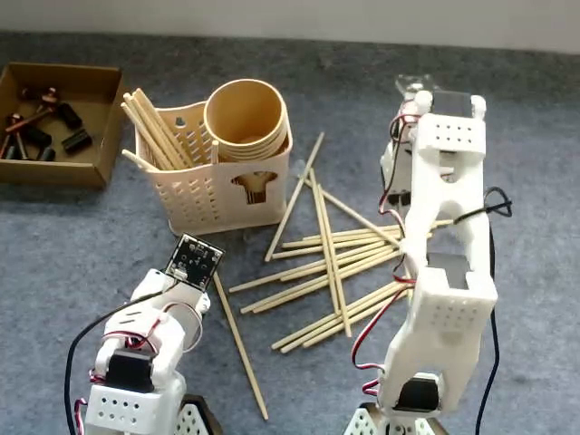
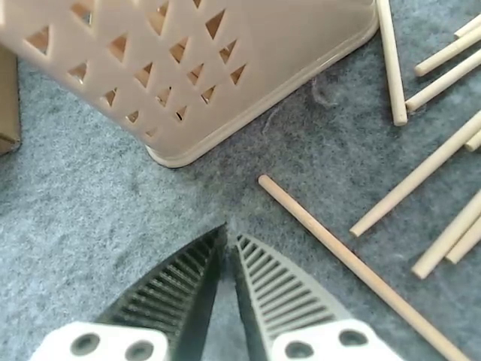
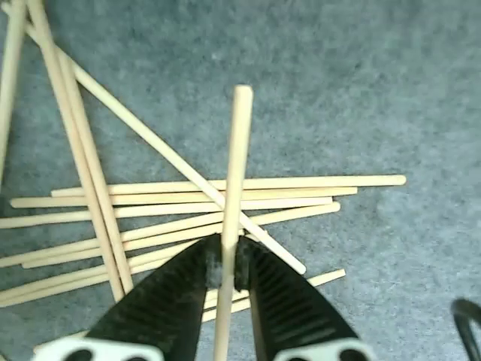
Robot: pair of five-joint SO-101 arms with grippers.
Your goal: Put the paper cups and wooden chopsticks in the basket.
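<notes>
Wooden chopstick [image 3: 237, 165], ribbed right tool [image 3: 228, 242], perforated basket [image 2: 285, 45]

Paper cups [image 1: 246, 118] in basket [image 1: 217, 198], loose chopsticks [image 1: 337, 263] to its right

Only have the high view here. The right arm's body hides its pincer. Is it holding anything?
Observer: Yes. In the right wrist view the right pincer is shut on one wooden chopstick, which sticks out past the tips and crosses over the pile on the table.
Operator: And the left one?
Observer: The left pincer is shut with nothing in it, over the grey mat.
Operator: What's near it?
Observer: The basket stands just ahead of its tips, and a loose chopstick lies beside it, not touching.
</notes>
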